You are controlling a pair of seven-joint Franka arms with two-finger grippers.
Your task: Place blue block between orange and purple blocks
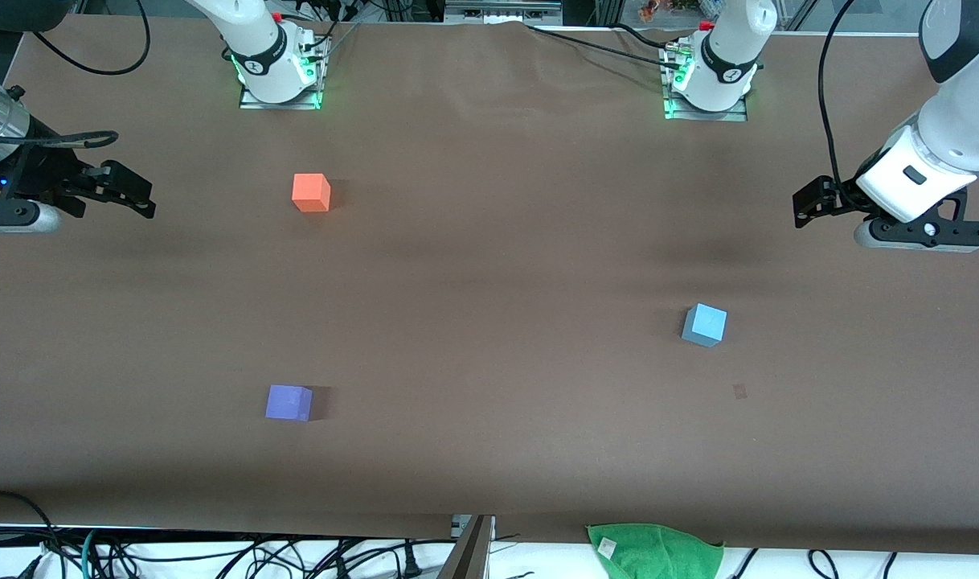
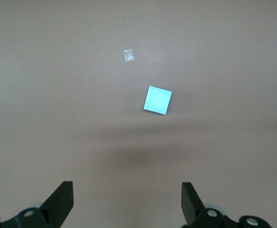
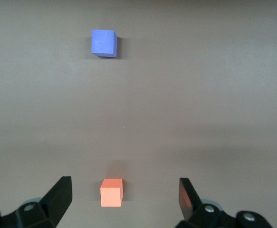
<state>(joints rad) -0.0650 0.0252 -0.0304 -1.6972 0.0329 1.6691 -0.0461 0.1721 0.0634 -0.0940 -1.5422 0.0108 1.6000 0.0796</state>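
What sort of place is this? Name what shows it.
Most likely a robotics lab bench: a brown-covered table bearing only an orange block, purple block and blue block, with the open left gripper and right gripper raised at its ends.

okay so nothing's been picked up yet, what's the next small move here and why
Probably lower the left gripper, open and empty, onto the blue block. That block sits alone toward the left arm's end, untouched, away from the orange block and purple block.

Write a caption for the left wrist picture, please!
The open left gripper hangs above the brown table, looking down at the blue block.
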